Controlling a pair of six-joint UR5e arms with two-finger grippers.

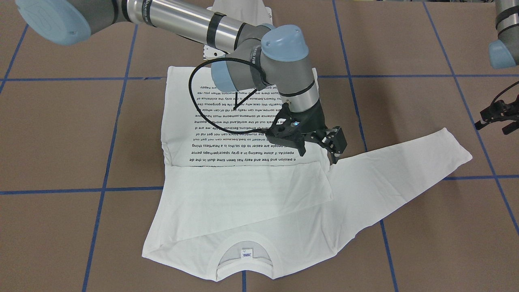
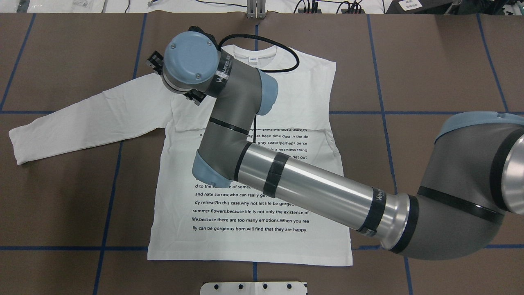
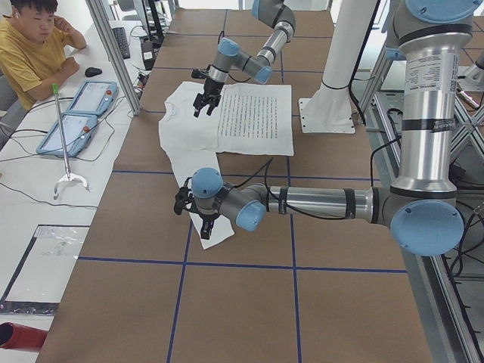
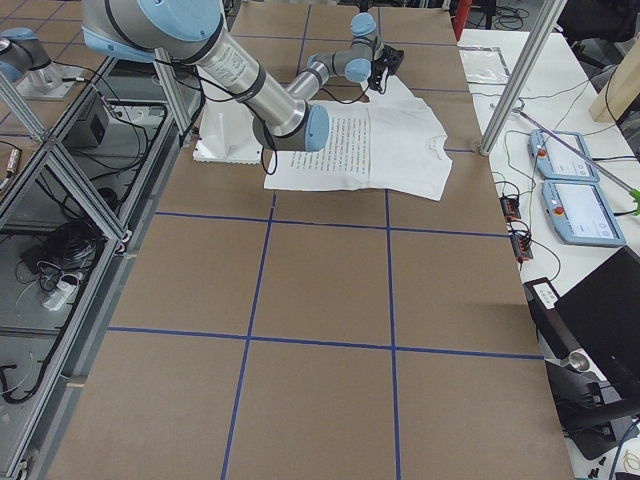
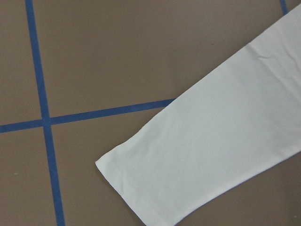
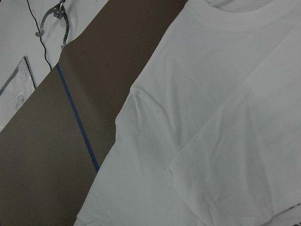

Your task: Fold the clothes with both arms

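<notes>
Hands first. We note the right hand [image 1: 318, 156] with its fingers [image 1: 301, 149] spread wide and nothing between them. It points down at the spot where the outstretched sleeve [image 1: 405, 178] joins the body of the T-shirt [image 2: 229, 241]. The fingertips hang well above the cloth. The right arm [image 2: 311, 188] reaches across the shirt from the robot's right to get there.

The left hand [image 1: 494, 126] hangs off to the robot's left, near the cuff [image 5: 131, 183] of that same sleeve and above it. We read its fingers as parted and empty, though the frame edge cuts it in the front view. Its wrist camera looks down on the cuff lying flat.

The T-shirt lies flat on the tabletop [image 1: 61, 134], print side up, with the collar [image 1: 243, 238] away from the robot and the hem toward the white pedestal [image 2: 254, 288]. The neck label [image 1: 246, 252] shows inside the collar. The other sleeve [image 1: 243, 194] is folded in across the chest and covers the top lines of the printed text [image 1: 227, 134]. Its end lies just beside the right hand.

Blue tape lines [image 1: 81, 190] grid the brown surface. In the left side view a person [image 3: 30, 53] sits at a white desk alongside the tabletop.
</notes>
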